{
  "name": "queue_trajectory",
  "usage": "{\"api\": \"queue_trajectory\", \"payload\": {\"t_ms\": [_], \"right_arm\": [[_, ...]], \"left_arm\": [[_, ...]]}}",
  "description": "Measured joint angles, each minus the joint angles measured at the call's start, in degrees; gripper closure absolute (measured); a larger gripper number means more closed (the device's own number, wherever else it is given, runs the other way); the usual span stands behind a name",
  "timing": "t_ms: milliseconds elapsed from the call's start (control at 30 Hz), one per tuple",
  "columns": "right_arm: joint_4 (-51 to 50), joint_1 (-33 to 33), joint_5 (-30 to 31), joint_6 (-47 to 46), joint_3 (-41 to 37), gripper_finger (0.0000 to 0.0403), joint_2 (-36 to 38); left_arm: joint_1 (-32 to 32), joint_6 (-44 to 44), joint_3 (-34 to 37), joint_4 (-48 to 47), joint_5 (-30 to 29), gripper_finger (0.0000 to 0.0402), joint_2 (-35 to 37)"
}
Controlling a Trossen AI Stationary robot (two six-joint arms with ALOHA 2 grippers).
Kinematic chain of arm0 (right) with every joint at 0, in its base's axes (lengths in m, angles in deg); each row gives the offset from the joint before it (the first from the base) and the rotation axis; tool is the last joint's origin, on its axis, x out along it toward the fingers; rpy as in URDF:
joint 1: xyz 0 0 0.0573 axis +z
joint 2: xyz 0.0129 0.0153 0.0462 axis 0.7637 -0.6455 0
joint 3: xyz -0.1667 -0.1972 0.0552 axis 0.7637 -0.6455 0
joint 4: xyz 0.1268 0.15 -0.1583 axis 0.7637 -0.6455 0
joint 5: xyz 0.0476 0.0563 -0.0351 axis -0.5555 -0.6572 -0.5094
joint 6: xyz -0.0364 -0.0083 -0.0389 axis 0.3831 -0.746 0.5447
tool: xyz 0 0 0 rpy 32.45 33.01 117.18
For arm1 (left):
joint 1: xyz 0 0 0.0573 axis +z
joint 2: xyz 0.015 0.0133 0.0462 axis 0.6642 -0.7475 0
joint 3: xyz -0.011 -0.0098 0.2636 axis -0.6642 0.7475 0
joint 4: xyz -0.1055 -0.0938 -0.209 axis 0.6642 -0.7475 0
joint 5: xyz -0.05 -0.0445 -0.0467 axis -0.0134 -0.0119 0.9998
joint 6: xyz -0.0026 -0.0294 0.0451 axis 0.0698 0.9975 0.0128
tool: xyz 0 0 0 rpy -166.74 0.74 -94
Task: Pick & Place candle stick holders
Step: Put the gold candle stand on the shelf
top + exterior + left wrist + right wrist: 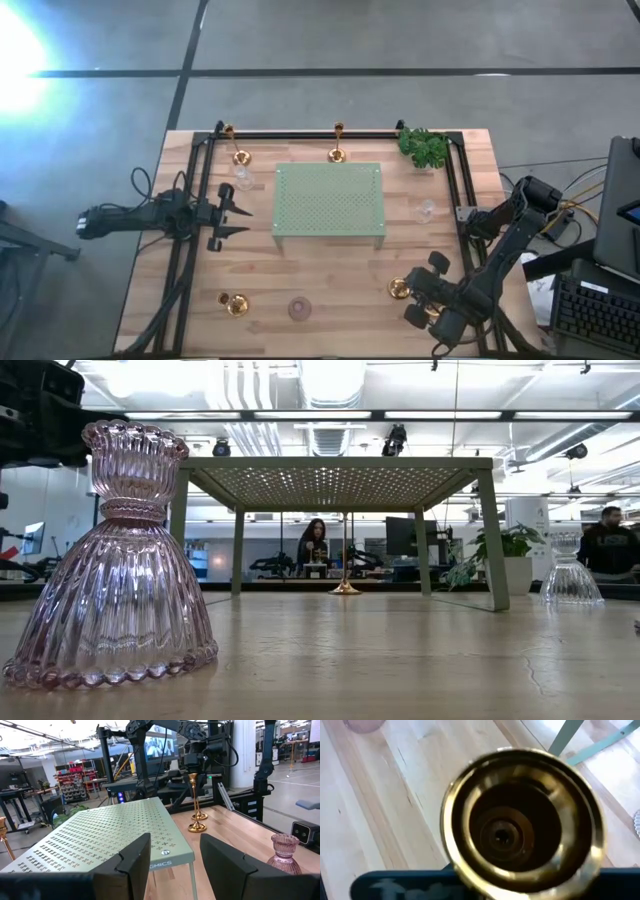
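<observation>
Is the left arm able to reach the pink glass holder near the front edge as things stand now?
Probably yes. The left gripper, open, waits left of the tray; bare table lies between it and the pink glass holder. The brass holder stands beside that path.

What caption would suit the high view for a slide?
Right gripper closes its jaws on a brass candle holder near the green tray; left gripper waits.

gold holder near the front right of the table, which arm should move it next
Right. The right gripper is already at the gold holder, whose cup fills its wrist view, and its fingers have shut, probably on it. The left gripper hangs open beside the green tray, across the table.
</observation>
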Motion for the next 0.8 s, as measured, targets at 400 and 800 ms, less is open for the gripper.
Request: {"api": "queue_trajectory", "payload": {"t_ms": [400,800], "right_arm": [[-5.3,-3.6,1.2,12.4,8.0,0.0392,7.9],[-5.1,-20.4,0.4,43.2,12.0,0.0392,22.1]], "left_arm": [[0.0,0.0,0.0,0.0,0.0,0.0225,0.0],[0.0,0.0,0.0,0.0,0.0,0.0225,0.0]]}}
